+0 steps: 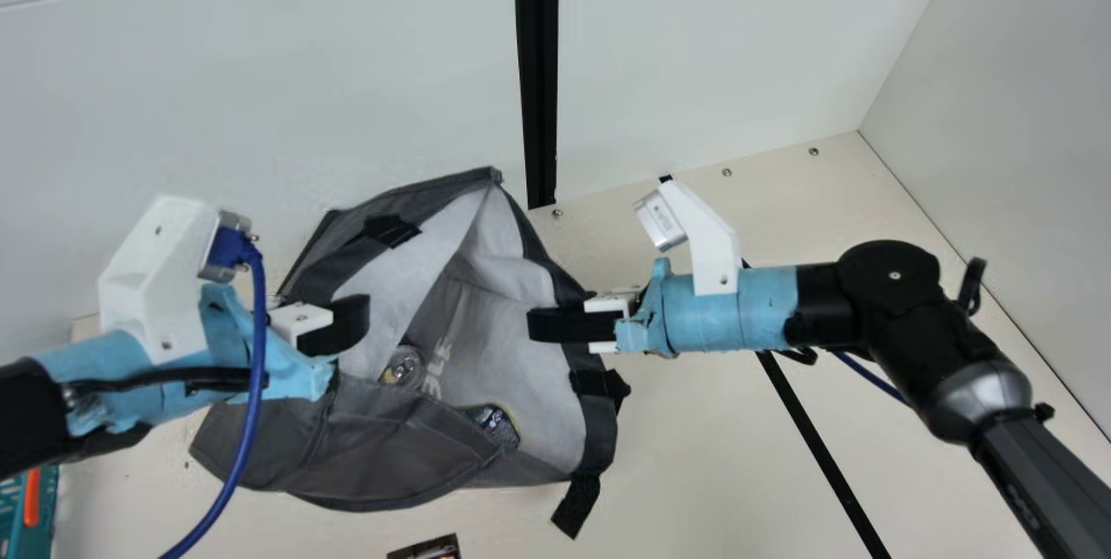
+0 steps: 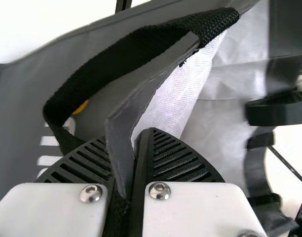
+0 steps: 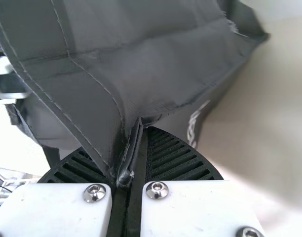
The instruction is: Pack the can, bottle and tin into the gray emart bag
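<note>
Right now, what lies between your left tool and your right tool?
The main view shows the gray emart bag, mouth open, between the left tool and the right tool.

Two items [image 1: 404,365] sit in the bag [image 1: 391,450] on the table [image 1: 712,463], the wall [image 1: 347,90] behind it, an object [image 1: 427,549] before it

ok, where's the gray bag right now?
Main view, left of centre on the cream table: the gray bag sits mouth open between the left gripper and right gripper, its rim pinched by both.
</note>
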